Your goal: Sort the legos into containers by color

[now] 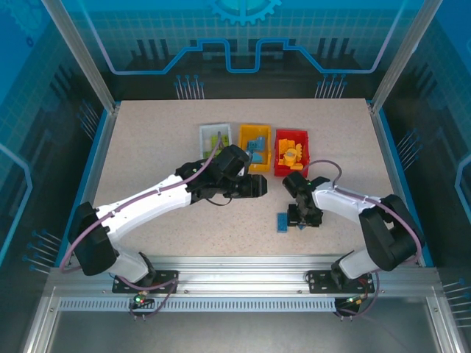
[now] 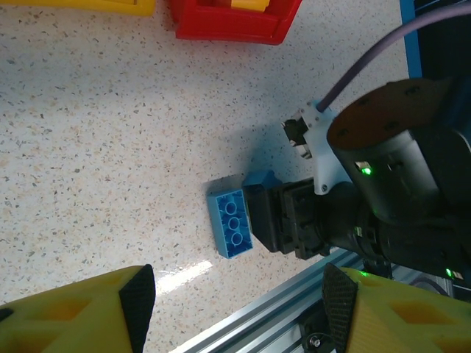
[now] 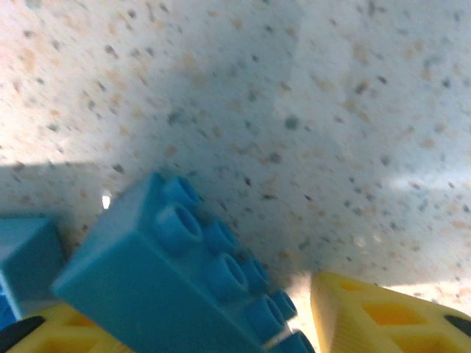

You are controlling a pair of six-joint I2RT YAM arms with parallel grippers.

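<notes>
While overhead one blue brick lies beside the right gripper, its wrist view sets another between the fingers, grip unclear; left gripper gapes empty.

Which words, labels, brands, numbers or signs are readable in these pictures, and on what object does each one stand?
No readable text in these pictures.
back wall: a gear drawing and lines, no letters.
blue brick between the right fingers: its studs are too blurred to show any mark.
white bin, yellow bin, red bin: no label visible.
</notes>
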